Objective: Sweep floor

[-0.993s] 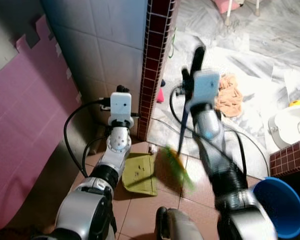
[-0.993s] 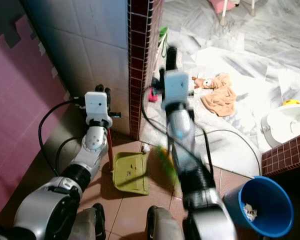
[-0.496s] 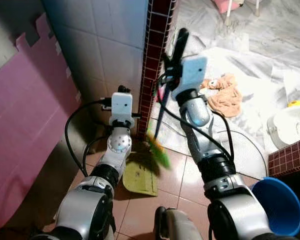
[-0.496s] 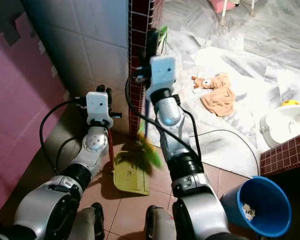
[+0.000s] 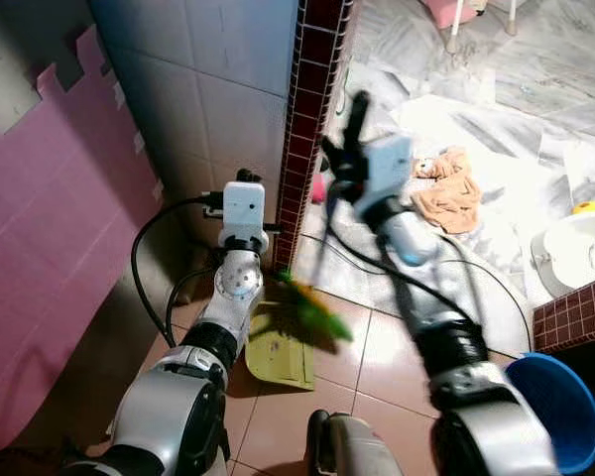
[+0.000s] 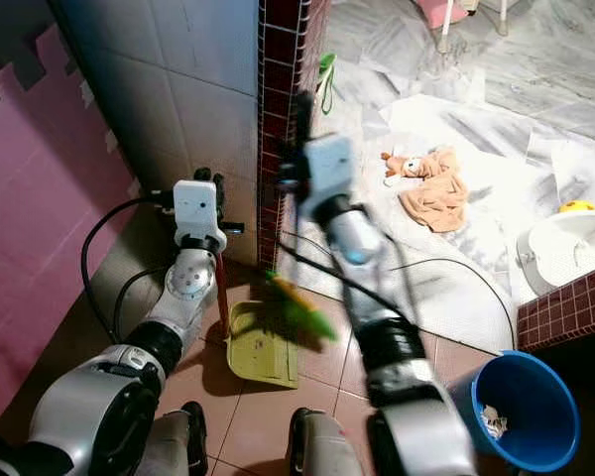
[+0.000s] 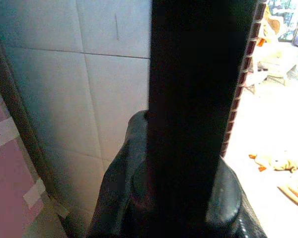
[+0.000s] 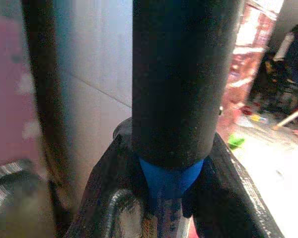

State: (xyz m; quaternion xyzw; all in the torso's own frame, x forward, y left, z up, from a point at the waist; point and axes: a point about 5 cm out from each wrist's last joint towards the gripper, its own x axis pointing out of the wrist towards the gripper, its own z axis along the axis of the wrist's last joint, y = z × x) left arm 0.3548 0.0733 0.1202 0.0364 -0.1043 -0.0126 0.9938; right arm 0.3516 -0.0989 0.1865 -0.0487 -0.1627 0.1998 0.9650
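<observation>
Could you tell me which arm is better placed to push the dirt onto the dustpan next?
Right: the right gripper holds the broom, its bristles beside the dustpan. The left gripper is occupied with the dustpan's handle.

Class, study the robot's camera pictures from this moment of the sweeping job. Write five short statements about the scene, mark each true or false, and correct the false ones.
1. The dustpan is yellow-green and rests on the brown floor tiles. True.
2. The right gripper holds the broom, whose green bristles are near the dustpan. True.
3. The bucket is red. False: it is blue, with a bit of pale scrap inside.
4. The left gripper holds the bucket. False: it grips the dustpan's upright handle.
5. The orange cloth lies on the dustpan. False: it lies on the pale marble floor beyond.
</observation>
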